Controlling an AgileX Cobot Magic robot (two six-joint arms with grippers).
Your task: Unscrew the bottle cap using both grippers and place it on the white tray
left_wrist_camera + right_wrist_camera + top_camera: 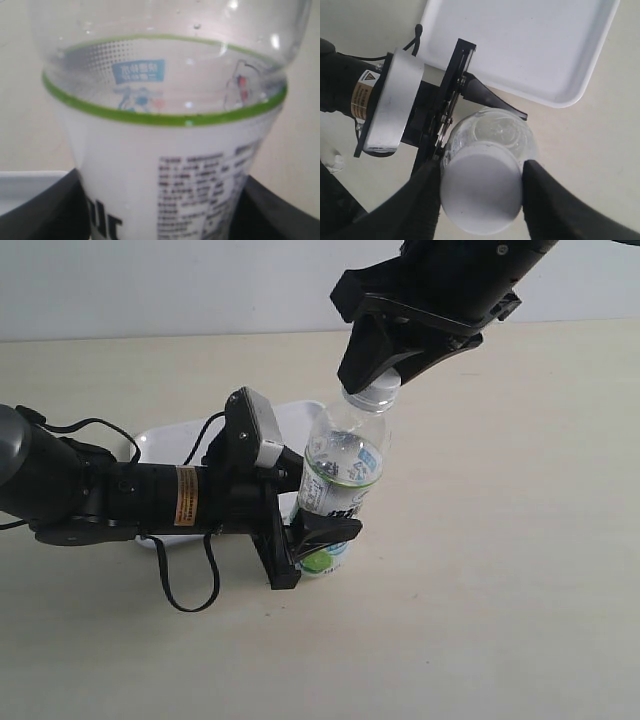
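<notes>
The right tool (481, 170) is lowered from above over the bottle cap (480, 192). Its two black fingers (422, 200) are pressed against opposite sides of the cap, so the cap is pinched between them. The cap is seated on the neck of the bottle (340, 465).

The left tool (320, 535) is closed around the lower body of the bottle. In the left wrist view a dark finger (45, 215) is seen against each side of the white label (150, 175), below its green band (165, 119). The bottle is held tilted, with the cap end leaned away from the left arm (120, 495). Whether its base touches the worktop (480, 590) cannot be told. An orange sticker (186, 495) is carried on the left arm, and a black cable (185, 590) is looped beneath it.

The white tray (520, 45) lies flat on the worktop just beside the bottle. In the exterior view it is partly hidden behind the left arm.
</notes>
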